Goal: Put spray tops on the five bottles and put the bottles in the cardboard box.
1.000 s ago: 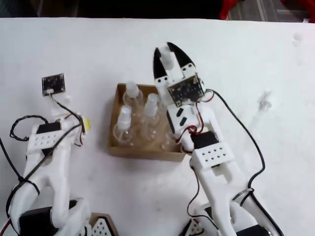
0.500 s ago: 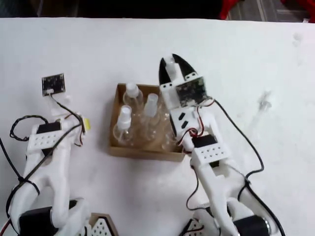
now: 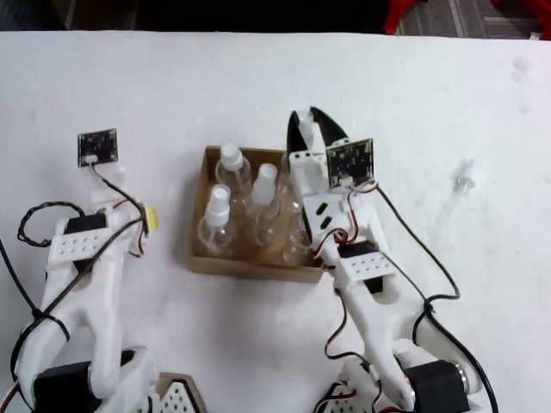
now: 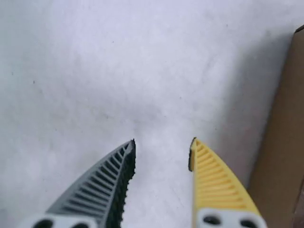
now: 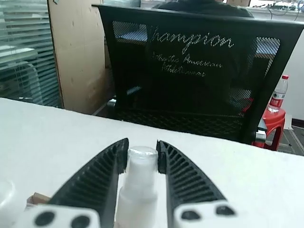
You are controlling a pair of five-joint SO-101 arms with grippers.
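The right gripper (image 5: 142,142) clamps the top of a clear spray bottle (image 5: 141,164) at the far corner of the cardboard box (image 3: 250,267), apparently setting it among the other bottles (image 3: 231,165), so release and a straight lift come next; the left gripper (image 4: 162,141) hangs open beside the box.

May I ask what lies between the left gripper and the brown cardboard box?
Bare white table separates gripper and box, in the left wrist view.
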